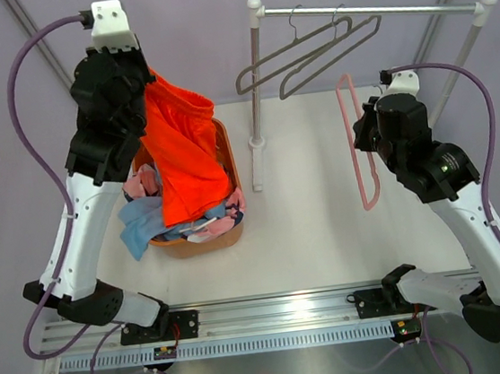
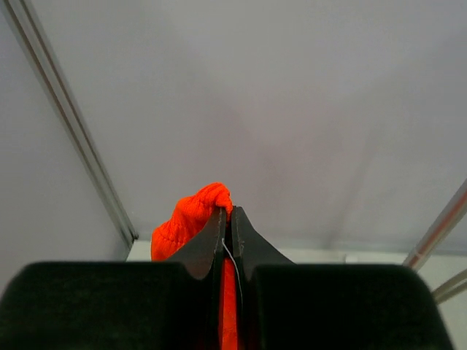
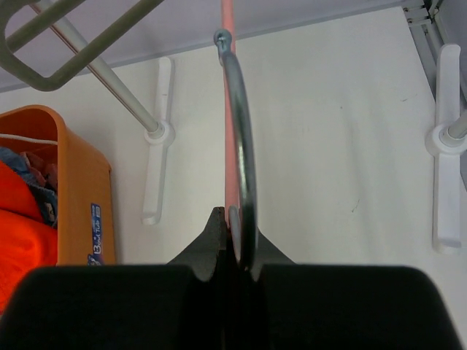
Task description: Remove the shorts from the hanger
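The bright orange shorts [image 1: 185,154] hang from my left gripper [image 1: 146,83], which is shut on their top edge and holds them above the orange basket [image 1: 227,158]. The left wrist view shows the orange fabric [image 2: 191,219] pinched between the fingers of that gripper [image 2: 228,216]. The pink patterned shorts [image 1: 144,181] and the light blue shorts [image 1: 141,225] lie in the basket. My right gripper [image 1: 370,117] is shut on the metal hook [image 3: 243,153] of a pink hanger [image 1: 356,143], empty and held over the table at the right.
A white clothes rack [image 1: 365,11] stands at the back with two grey hangers [image 1: 312,54] on its rail. Its left post [image 1: 254,96] and foot [image 1: 257,164] stand just right of the basket. The rack's right foot [image 3: 446,138] lies at the right.
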